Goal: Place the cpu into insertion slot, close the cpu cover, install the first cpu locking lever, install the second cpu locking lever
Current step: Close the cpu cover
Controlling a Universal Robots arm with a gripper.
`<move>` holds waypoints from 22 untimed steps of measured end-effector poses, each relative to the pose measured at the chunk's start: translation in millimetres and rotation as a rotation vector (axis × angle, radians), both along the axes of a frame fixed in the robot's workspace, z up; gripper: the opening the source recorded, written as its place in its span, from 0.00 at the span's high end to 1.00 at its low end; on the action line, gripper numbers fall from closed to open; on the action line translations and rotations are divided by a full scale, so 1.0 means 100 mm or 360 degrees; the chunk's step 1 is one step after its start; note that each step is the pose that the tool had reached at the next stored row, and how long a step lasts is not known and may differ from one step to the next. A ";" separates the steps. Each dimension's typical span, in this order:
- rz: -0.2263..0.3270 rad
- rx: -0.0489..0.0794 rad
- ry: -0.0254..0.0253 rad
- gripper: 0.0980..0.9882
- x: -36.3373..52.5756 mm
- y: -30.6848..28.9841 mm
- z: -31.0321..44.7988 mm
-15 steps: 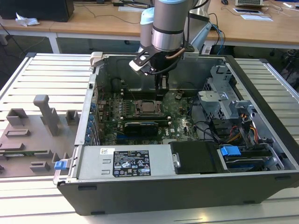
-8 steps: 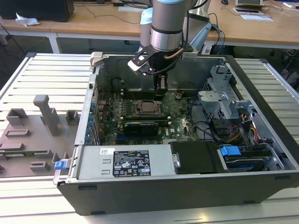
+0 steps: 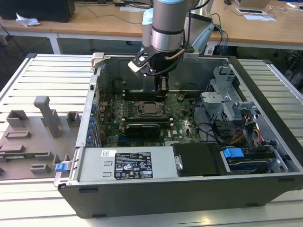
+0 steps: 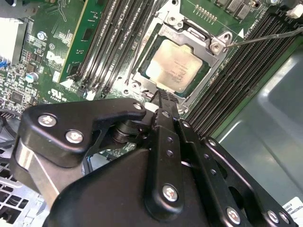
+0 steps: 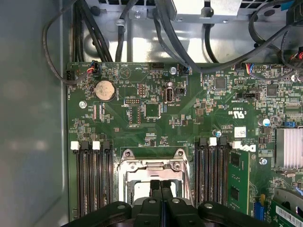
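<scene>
Gripper (image 3: 162,86), pressed together and empty, hovers at the insertion slot's (image 3: 150,109) one o'clock in the exterior view; cpu (image 4: 177,66) lies beneath cpu cover (image 4: 195,34).

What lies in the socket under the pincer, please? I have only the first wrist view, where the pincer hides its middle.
Observer: In the second wrist view, a square chip with a silvery top lies flat in the socket.
Operator: Thank you. Is the metal frame down over it?
Observer: It looks so: the frame lies around the chip's edges.
Operator: And what does the outside camera add?
Observer: In the exterior view the pincer hangs inside the open case, just past the socket's edge that lies farther from the camera.
</scene>
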State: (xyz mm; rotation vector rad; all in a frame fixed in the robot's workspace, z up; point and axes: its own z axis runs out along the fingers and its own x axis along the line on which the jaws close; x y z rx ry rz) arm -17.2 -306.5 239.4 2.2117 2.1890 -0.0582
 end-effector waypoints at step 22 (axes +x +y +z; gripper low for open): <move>0.0000 0.0000 -0.00005 0.99 -0.395 0.000 -0.168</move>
